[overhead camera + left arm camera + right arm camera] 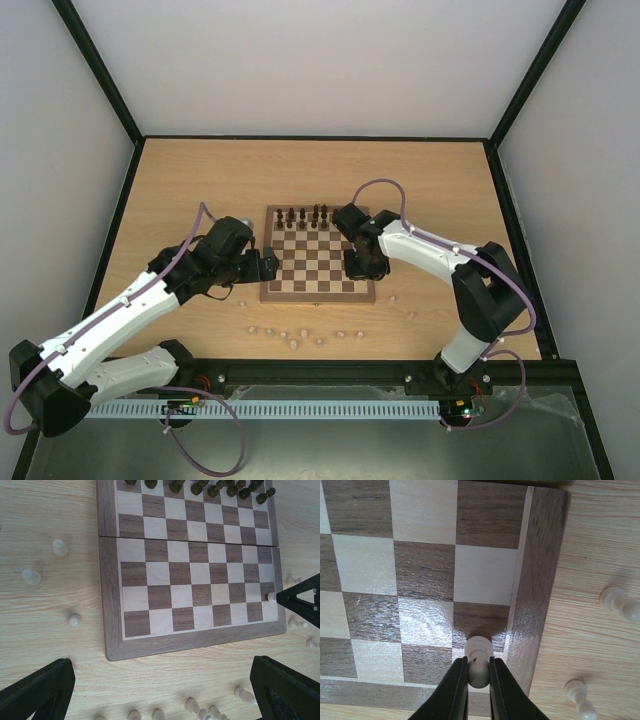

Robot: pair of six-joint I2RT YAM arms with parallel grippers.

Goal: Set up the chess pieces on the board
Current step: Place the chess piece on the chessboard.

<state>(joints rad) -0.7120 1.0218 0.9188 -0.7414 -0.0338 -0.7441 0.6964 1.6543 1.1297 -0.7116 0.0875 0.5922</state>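
Note:
The board [318,258] lies mid-table, and a row of dark brown pieces [305,215] stands along its far edge. My right gripper [479,677] is shut on a cream pawn [479,655]. It holds the pawn upright on or just above a dark square beside the board's right border [530,605]. In the top view this gripper [360,266] is over the board's right side. The left wrist view shows the held pawn [271,597] too. My left gripper [160,695] is open wide and empty, over bare table at the board's left edge [268,266].
Loose cream pieces [290,335] lie scattered on the table in front of the board, with a few more [400,305] at its right. In the right wrist view, two cream pieces [620,602] lie on the table beside the border.

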